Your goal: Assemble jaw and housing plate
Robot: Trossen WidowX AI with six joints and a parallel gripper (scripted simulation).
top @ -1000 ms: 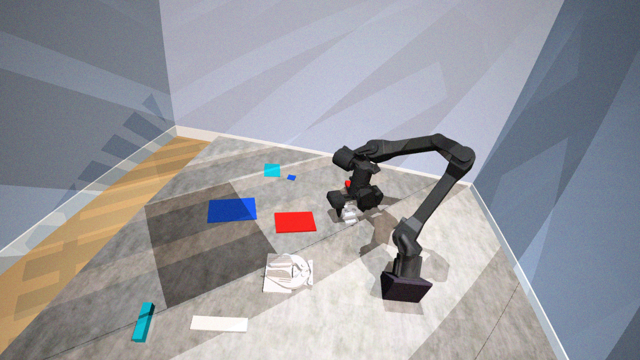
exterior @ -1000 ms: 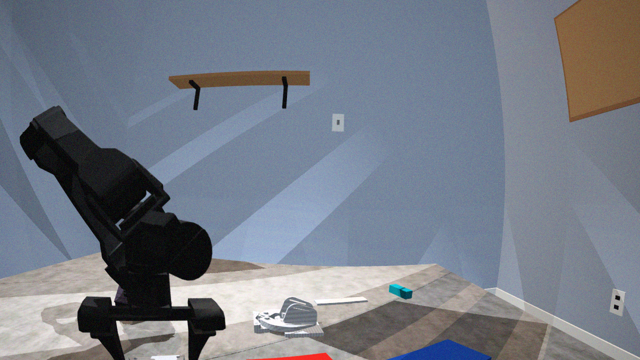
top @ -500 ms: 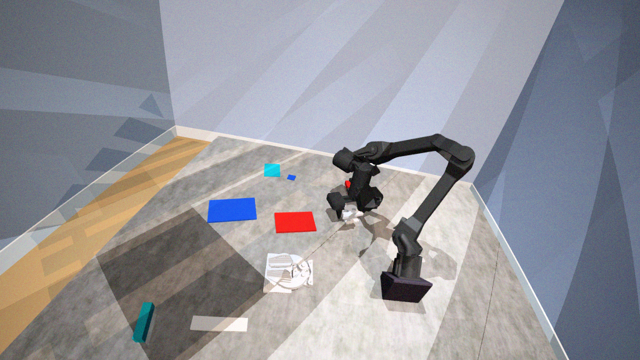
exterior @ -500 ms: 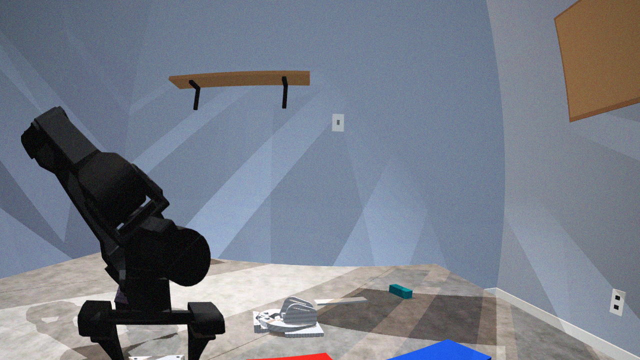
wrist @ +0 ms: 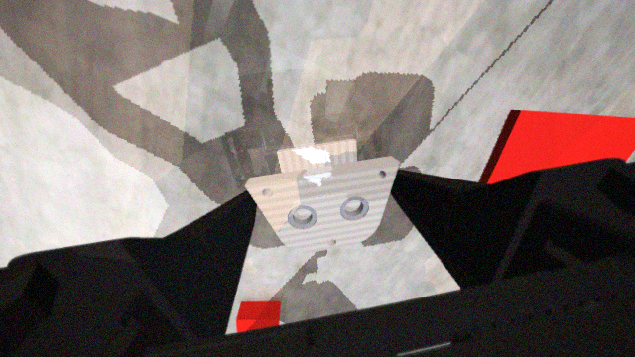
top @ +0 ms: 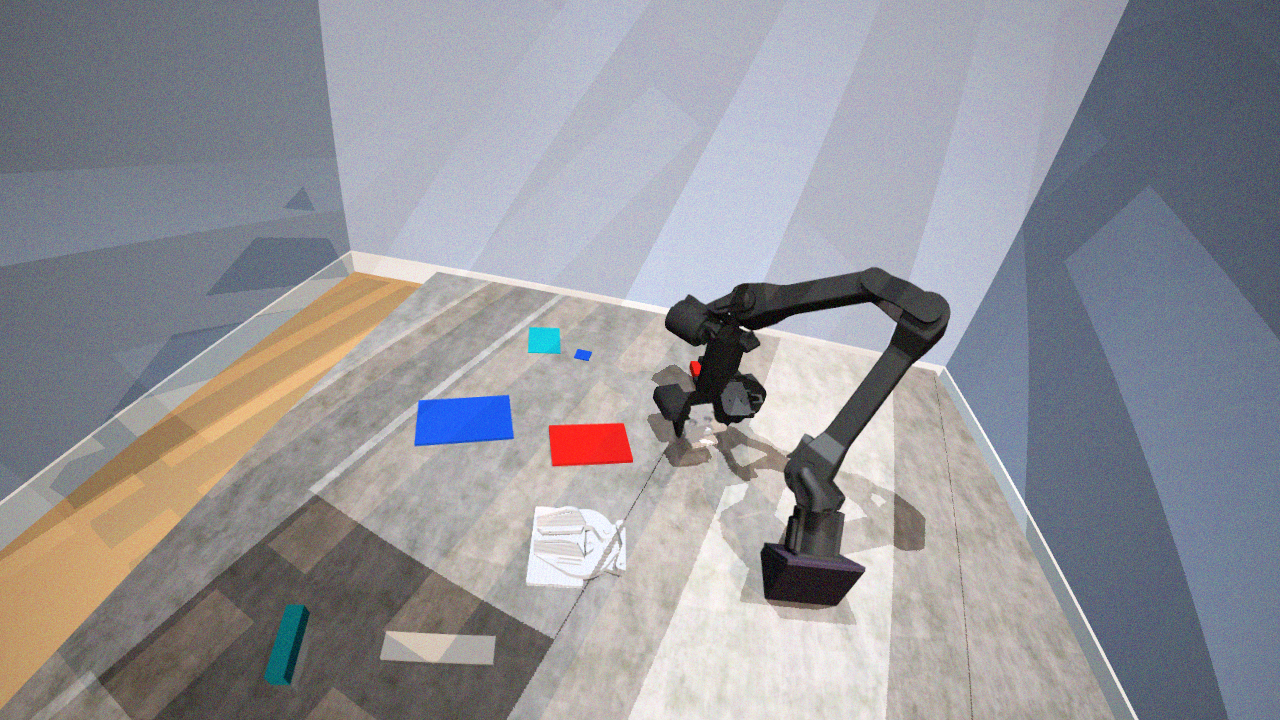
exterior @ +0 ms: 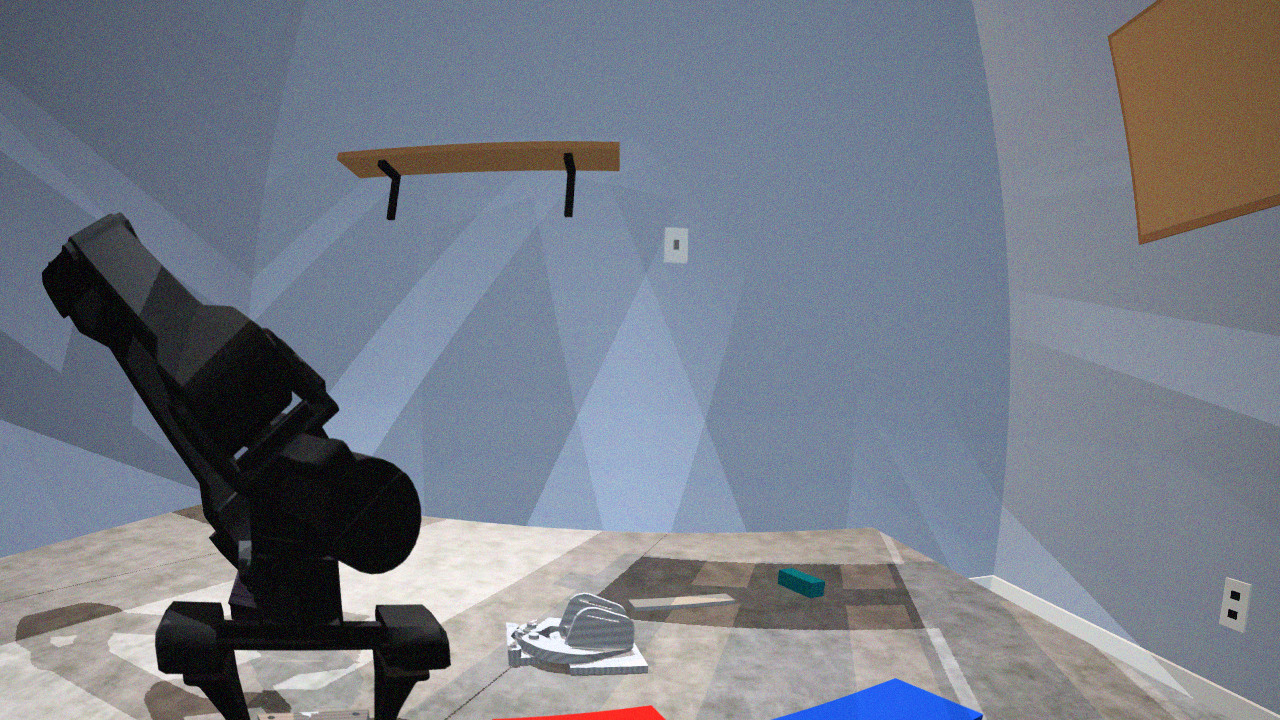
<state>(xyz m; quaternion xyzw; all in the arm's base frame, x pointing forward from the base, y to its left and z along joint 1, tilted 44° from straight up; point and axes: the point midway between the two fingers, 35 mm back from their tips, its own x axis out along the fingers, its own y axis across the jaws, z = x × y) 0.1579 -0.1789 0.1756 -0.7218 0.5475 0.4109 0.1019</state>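
The pale housing plate (top: 713, 431) (wrist: 322, 195), with two round holes and three small ones, lies right of the red panel in the top view. A pale ribbed block (wrist: 342, 151) shows past its far edge. My gripper (top: 707, 425) (wrist: 320, 185) is open, with one fingertip beside each side edge of the plate. Whether they touch it I cannot tell. The white base (top: 546, 574) (exterior: 617, 667) stands away from my gripper. Two ribbed jaws (top: 559, 548) (exterior: 599, 624) lie side by side on it. Their pins and the meshing of the teeth are too small to judge.
A red panel (top: 590, 445) and a blue panel (top: 463, 420) lie left of the gripper. A small red block (top: 695, 368) (wrist: 259, 313) is close behind it. A cyan square (top: 544, 340), a teal bar (top: 287, 644) and a whitish strip (top: 456, 648) lie farther off.
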